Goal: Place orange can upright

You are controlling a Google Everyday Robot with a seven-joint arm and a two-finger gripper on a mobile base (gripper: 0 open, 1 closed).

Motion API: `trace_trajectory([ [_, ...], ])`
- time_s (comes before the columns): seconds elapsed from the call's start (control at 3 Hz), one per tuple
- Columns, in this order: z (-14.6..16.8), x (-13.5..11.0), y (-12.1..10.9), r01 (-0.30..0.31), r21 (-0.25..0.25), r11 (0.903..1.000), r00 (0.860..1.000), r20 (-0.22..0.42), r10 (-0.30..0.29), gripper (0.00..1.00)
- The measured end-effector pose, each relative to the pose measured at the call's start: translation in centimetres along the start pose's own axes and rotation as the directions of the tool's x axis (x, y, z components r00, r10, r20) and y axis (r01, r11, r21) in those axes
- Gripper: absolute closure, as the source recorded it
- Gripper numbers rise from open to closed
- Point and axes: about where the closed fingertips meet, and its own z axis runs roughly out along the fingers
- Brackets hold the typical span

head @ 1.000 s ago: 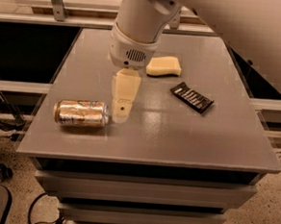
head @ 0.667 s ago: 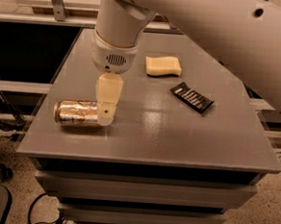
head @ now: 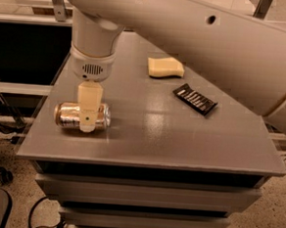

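Observation:
The orange can (head: 67, 114) lies on its side near the front left of the grey table (head: 180, 143), its long axis running left to right. It is shiny copper-orange with silver rims. My gripper (head: 87, 119) hangs from the white wrist straight down over the middle of the can. Its cream tip crosses the can's near side in view but is still well above the tabletop. The middle of the can is hidden behind it.
A pale yellow sponge block (head: 165, 67) lies at the back middle of the table. A flat black ribbed rectangle (head: 195, 98) lies to the right of centre. My large white arm spans the top right of the view. The table's left edge is close to the can.
My gripper has moved left and down, from beside the can's right end to directly over its middle. The can has not moved.

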Motion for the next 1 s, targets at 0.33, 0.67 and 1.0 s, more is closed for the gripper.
trace_trajectory([
  [0.33,1.2,-0.9,0.0,-0.014,-0.004,0.9999,1.000,-0.019,0.013,0.00],
  [0.67,2.2,-1.2,0.1,-0.049,0.015,0.9987,0.998,-0.048,0.050,0.00],
  [1.0,3.2,-1.3,0.5,-0.064,0.024,0.9976,0.996,-0.054,0.066,0.00],
])
